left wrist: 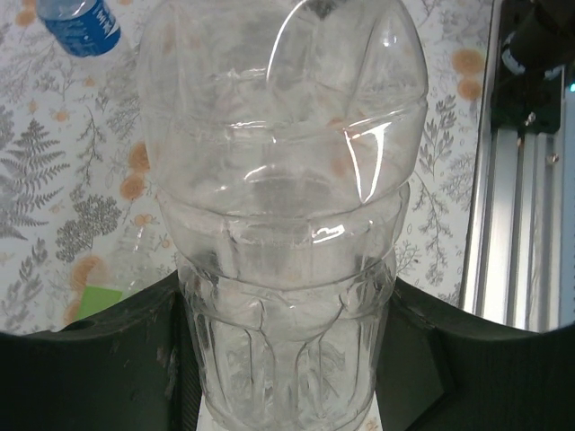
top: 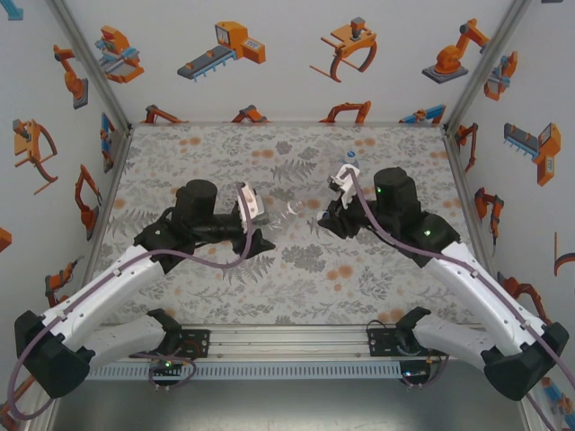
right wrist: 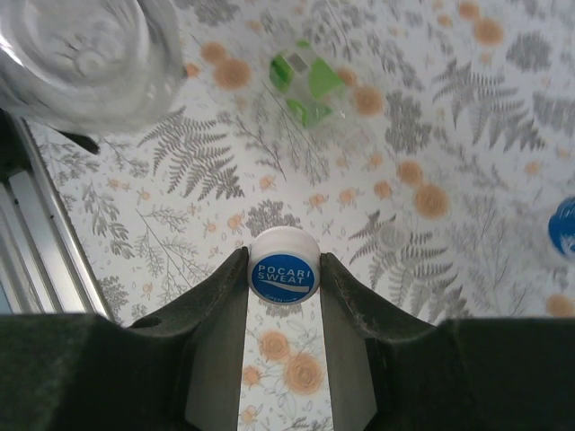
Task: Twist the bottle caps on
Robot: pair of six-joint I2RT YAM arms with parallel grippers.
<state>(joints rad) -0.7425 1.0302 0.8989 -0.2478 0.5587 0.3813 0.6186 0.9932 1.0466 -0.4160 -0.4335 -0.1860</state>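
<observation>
The left end effector [left wrist: 287,359] is clamped on the unlabelled bottle [left wrist: 283,180], which rises straight ahead of it between both fingers. The right end effector [right wrist: 283,262] pinches a white cap [right wrist: 283,273] (blue Pocari Sweat print on top) at its fingertips. Ahead of it is the green-labelled bottle [right wrist: 305,81], and off to its right the blue-labelled bottle [right wrist: 564,229]. A faint round shape [right wrist: 393,236] on the worktop [right wrist: 449,135] may be another cap.

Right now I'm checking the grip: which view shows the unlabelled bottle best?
The left wrist view: the unlabelled bottle sits close and sharp, gripped by the left pincer. The right wrist view catches one blurred end, top left; the top external view gives a faint clear shape near the centre.
</observation>
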